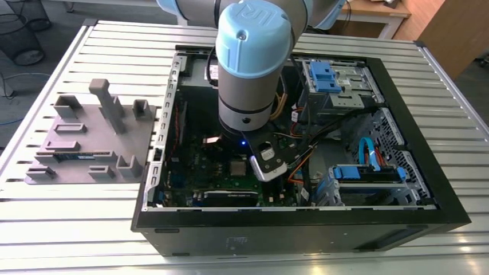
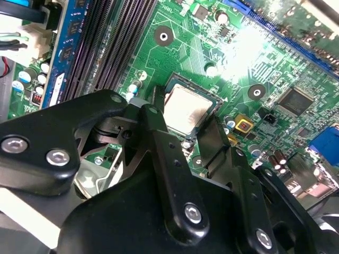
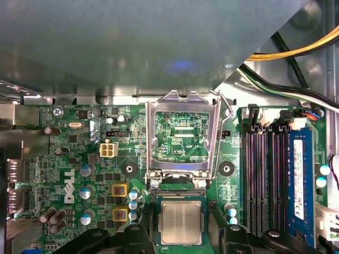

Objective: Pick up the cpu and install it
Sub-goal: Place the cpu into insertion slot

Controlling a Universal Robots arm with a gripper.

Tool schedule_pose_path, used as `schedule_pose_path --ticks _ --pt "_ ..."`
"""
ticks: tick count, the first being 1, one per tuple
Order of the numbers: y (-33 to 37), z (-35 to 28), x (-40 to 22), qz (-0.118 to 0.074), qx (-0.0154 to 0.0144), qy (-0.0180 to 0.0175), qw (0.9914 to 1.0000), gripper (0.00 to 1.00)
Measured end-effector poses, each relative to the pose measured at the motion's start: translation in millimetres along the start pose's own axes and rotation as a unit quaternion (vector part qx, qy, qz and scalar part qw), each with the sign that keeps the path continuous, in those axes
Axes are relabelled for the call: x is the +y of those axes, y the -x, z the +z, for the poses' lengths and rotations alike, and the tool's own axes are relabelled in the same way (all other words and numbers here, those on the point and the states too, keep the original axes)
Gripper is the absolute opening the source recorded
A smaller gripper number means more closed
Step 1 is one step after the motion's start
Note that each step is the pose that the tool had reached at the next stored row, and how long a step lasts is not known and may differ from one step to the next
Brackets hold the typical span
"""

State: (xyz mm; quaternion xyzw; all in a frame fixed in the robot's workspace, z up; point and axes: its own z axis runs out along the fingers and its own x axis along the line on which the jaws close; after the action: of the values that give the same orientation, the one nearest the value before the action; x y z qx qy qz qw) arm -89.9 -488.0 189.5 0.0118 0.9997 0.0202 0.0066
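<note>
Cpu: one small square chip, dull silver top, thin tan-green rim. Laid flat and level in the socket, beside the raised metal frame.

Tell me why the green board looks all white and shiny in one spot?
In the second wrist view, strong light glares off the motherboard near the cpu, washing it white. In the first wrist view, a grey surface is blurred, with a faint blue glow.
</note>
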Motion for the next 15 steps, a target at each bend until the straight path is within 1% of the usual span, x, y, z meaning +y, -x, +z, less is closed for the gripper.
schedule_pose_path --ticks 12,13,15 --pt "1.1 -0.3 -0.3 0.0 0.0003 0.0 1.0 0.52" --pt "1.1 -0.3 -0.3 0.0 0.0003 0.0 1.0 0.51" --pt "1.1 -0.4 -0.3 0.0 0.0004 -0.0001 1.0 0.51"
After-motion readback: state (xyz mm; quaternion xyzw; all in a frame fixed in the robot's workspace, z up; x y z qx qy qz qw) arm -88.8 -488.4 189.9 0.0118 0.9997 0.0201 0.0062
